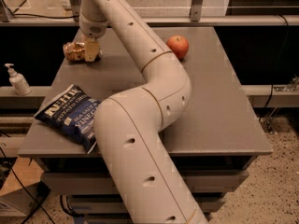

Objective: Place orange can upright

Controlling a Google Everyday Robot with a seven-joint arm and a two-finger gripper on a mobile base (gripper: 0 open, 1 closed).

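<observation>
End effector [91, 51] at one orange can [73, 52]

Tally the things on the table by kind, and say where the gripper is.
Drink cans: 1, the orange can
Fruit: 1, the apple
Snack bags: 1, the blue chip bag
Total: 3
The gripper is at the orange can's right end, near the far left corner of the table.

One each: orange can [74, 51], apple [177, 46], chip bag [67, 115], pump bottle [18, 80], tool [92, 52] at can.
</observation>
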